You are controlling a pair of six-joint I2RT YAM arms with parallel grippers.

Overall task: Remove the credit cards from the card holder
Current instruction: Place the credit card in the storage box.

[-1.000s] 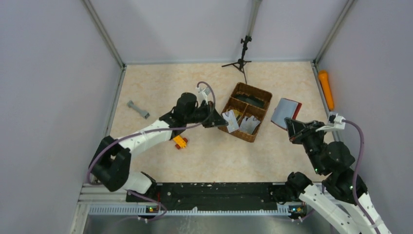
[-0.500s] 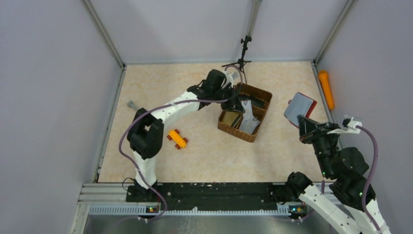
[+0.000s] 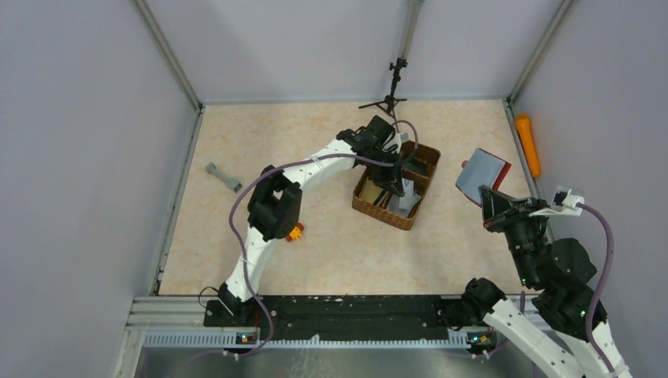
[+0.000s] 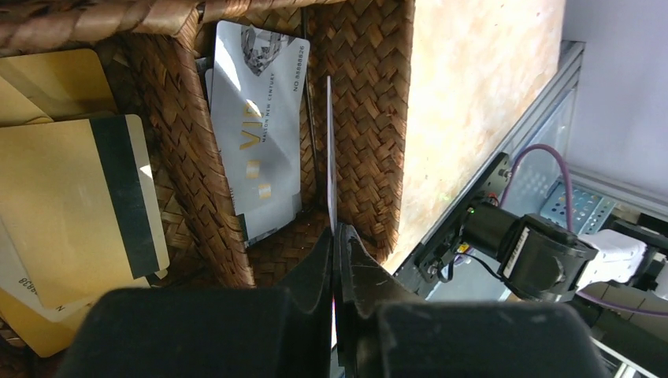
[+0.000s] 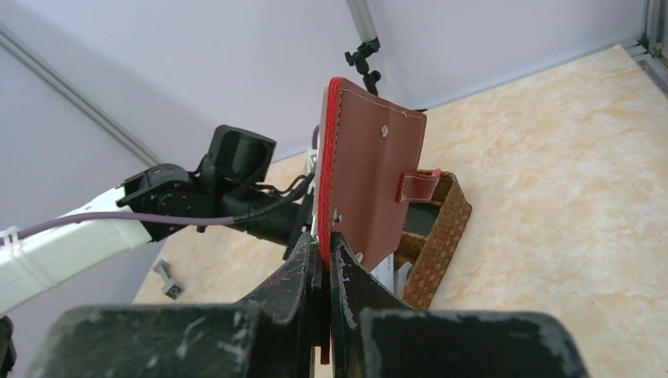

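My right gripper (image 3: pixel 490 206) is shut on the lower edge of the dark red card holder (image 3: pixel 482 168) and holds it upright above the table, right of the basket. In the right wrist view the card holder (image 5: pixel 370 169) stands above the gripper (image 5: pixel 324 246), its side tab facing right. My left gripper (image 3: pixel 398 178) reaches into the wicker basket (image 3: pixel 372 206). In the left wrist view it (image 4: pixel 337 236) is shut on a thin credit card (image 4: pixel 329 150) seen edge-on. A silver card (image 4: pixel 256 130) and several gold cards (image 4: pixel 75 209) lie in the basket's compartments.
An orange toy car (image 3: pixel 295 231) lies by the left arm's elbow. A grey piece (image 3: pixel 224 176) lies at the left, an orange cylinder (image 3: pixel 527 144) along the right wall, and a black tripod (image 3: pixel 391 96) at the back. The basket's woven divider (image 4: pixel 177 150) separates the cards.
My left arm has swung from the basket's left side to over it and lowered the card into the right compartment. My right gripper has shifted the card holder slightly right.
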